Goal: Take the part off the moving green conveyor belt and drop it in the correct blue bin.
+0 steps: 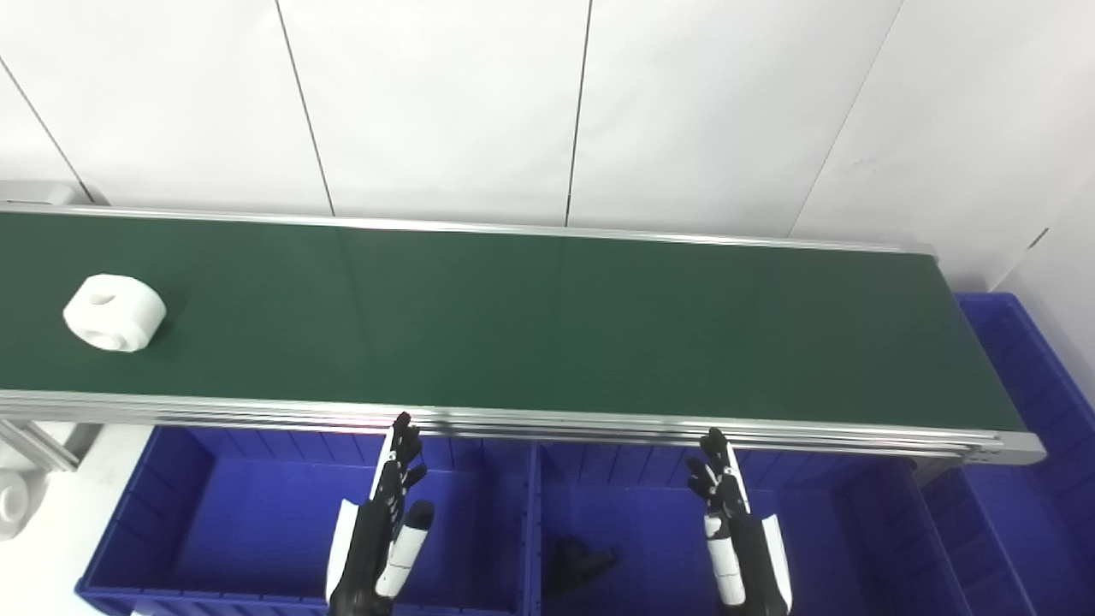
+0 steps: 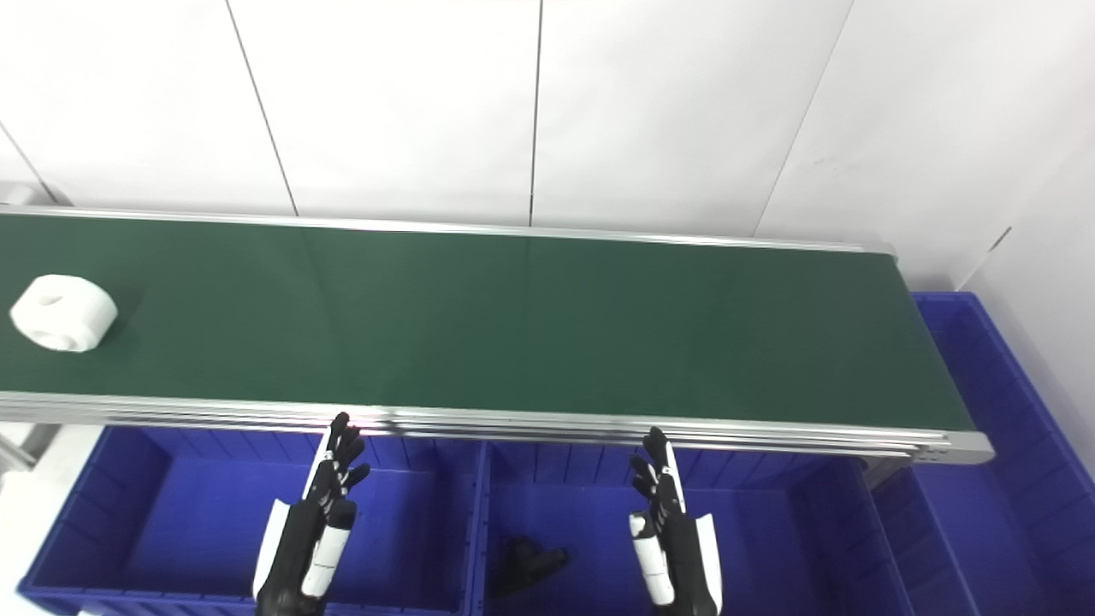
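Observation:
A white ring-shaped part (image 1: 114, 312) lies on the green conveyor belt (image 1: 530, 325) at its far left; it also shows in the right eye view (image 2: 62, 312). My left hand (image 1: 383, 530) is open and empty, fingers straight, hovering over the left blue bin (image 1: 171, 488) below the belt's front rail. My right hand (image 1: 737, 535) is open and empty over the middle blue bin (image 1: 855, 547). Both hands are far to the right of the part.
A small black part (image 1: 580, 565) lies in the middle bin. A third blue bin (image 1: 1026, 402) stands past the belt's right end. An aluminium rail (image 1: 547, 423) edges the belt's front. A white wall stands behind the belt.

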`<state>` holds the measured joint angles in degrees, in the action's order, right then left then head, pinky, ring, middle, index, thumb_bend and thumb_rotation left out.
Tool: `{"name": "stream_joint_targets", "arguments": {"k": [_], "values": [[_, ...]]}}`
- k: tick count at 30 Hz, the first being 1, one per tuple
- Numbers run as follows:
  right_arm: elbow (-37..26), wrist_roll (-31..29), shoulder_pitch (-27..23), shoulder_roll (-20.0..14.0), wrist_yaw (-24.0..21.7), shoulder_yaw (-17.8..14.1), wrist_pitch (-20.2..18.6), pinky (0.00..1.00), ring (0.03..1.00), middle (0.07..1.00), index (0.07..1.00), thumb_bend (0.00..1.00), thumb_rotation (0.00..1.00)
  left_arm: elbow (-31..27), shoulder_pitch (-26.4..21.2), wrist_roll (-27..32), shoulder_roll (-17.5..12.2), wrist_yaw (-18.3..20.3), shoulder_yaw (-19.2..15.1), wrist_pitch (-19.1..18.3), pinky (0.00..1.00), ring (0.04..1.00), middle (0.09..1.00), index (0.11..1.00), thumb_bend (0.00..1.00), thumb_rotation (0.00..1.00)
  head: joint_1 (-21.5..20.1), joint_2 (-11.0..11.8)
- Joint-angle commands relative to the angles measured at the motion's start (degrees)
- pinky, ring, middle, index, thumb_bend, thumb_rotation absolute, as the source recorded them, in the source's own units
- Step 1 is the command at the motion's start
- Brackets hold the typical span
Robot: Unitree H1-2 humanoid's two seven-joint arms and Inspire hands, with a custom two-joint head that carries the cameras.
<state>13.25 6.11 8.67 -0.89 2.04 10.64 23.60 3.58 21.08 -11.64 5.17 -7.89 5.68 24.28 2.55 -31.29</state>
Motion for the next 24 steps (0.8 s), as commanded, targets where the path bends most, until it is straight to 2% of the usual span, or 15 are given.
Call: {"name": "stream_joint_targets", "arguments": {"k": [1,14,24], "values": [[-1.7,-0.3,-0.2,0.6,-0.5,-0.2,2.2,0.92,0.932,0.980,0.998,0.83,1.00,-0.7,-0.4,-0.4,0.0,-1.1,0.0,2.5,0.89,0.960,0.978,1.000,0.78,1.00,0.0,0.0],[-1.3,-0.3,-0.3,0.4,-1.0,-0.5,2.5,0.92,0.934,0.983,1.000,0.83,1.00,-0.5,-0.5,-0.8,0.3,-1.2,-0.2,2.4,0.88,0.954,0.973,1.000,0.80,1.00,0.2,-0.3],[-2.4,0.2,-0.1,0.4,-1.2,-0.4,1.8,0.93,0.936,0.985,1.000,0.82,1.00,-1.3,-0.3,-0.6,0.1,-0.9,-0.2,2.3,0.89,0.957,0.975,1.000,0.78,1.00,-0.2,-1.8]]}}
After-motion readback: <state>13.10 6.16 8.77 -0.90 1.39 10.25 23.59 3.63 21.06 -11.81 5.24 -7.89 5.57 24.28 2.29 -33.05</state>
